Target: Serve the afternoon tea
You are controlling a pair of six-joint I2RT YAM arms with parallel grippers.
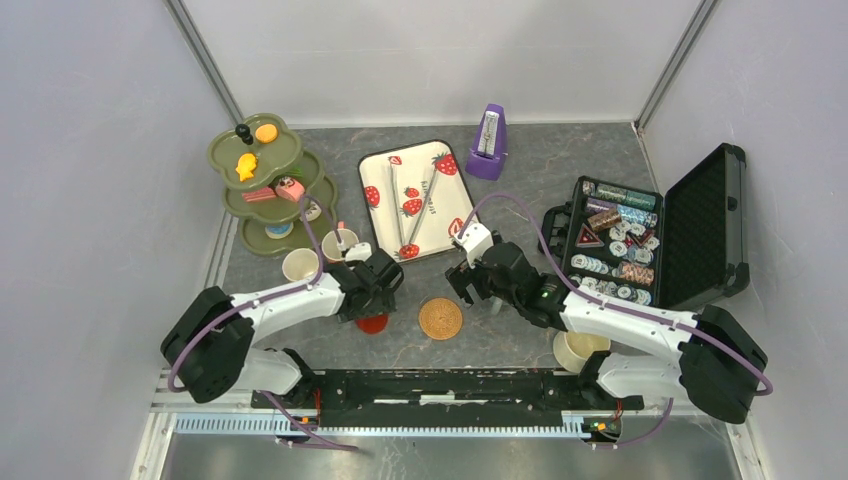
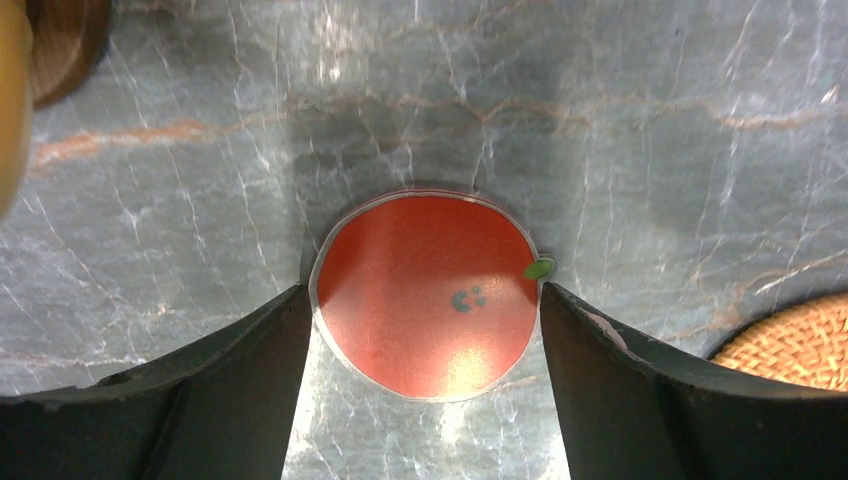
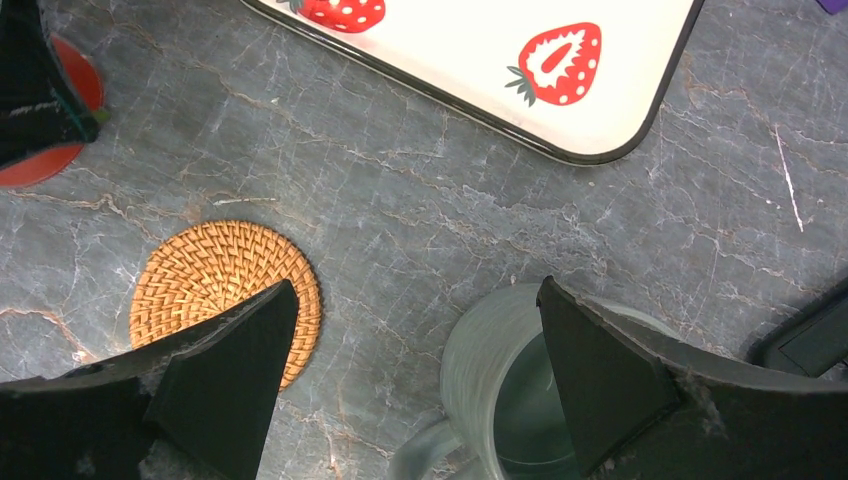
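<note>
Left gripper (image 2: pixel 422 290) is hanging low over the red coaster (image 2: pixel 425 330) with its jaws spread, one finger sitting just beside each edge. Can't tell if they're actually touching it. That coaster is lying flat on the table (image 2: pixel 600 100) near the near edge, with the woven coaster (image 1: pixel 440 318) just to its right. Right gripper (image 3: pixel 415 283) is gaping wide, gripping nothing, and one finger is overlapping the rim of the grey-green mug (image 3: pixel 490 380).

The olive tiered stand (image 1: pixel 282 152) in the far left corner is carrying toy pastries (image 1: pixel 245 166) on all three tiers. The cream mug (image 1: pixel 300 265) and pink mug (image 1: pixel 340 243) are sitting right by its base. The yellow mug (image 1: pixel 580 348) is sitting by the near edge, right side.

The strawberry tray (image 1: pixel 445 200) is holding two tongs (image 1: pixel 425 195), and the open black case (image 1: pixel 705 225) at the right edge is packed with poker chips (image 1: pixel 615 240).
</note>
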